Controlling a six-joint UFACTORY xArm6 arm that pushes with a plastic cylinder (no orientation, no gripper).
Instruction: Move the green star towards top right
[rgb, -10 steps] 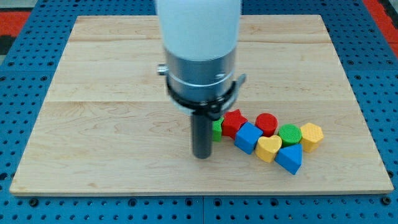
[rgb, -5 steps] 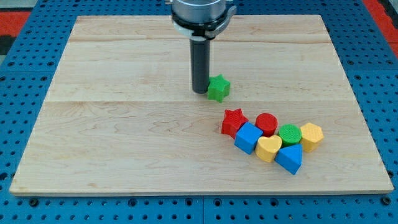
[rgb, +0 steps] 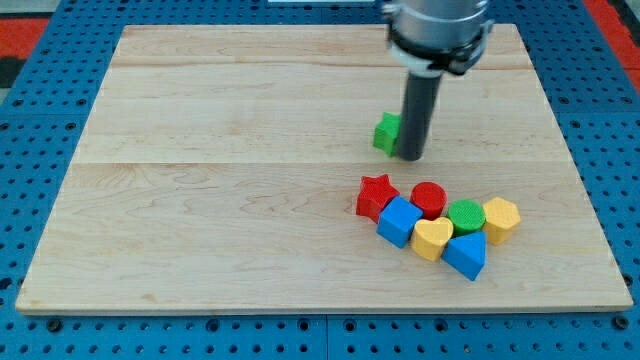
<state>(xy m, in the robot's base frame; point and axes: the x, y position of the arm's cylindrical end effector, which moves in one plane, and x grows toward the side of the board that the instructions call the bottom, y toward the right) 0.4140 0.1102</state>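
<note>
My tip (rgb: 411, 157) has swung from the green star's (rgb: 386, 132) left to its right, nudging it rightward. No jaws here. Next: get below-left, push toward upper right.

star (rgb: 386, 132) left of my tip (rgb: 411, 157)

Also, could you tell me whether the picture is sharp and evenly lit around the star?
Camera view: light is soft and even, no glare on the board; the block cluster is crisp; my tip casts only a faint shadow; the rod hides the right part of the green star; the arm's upper body looks slightly blurred.
</note>
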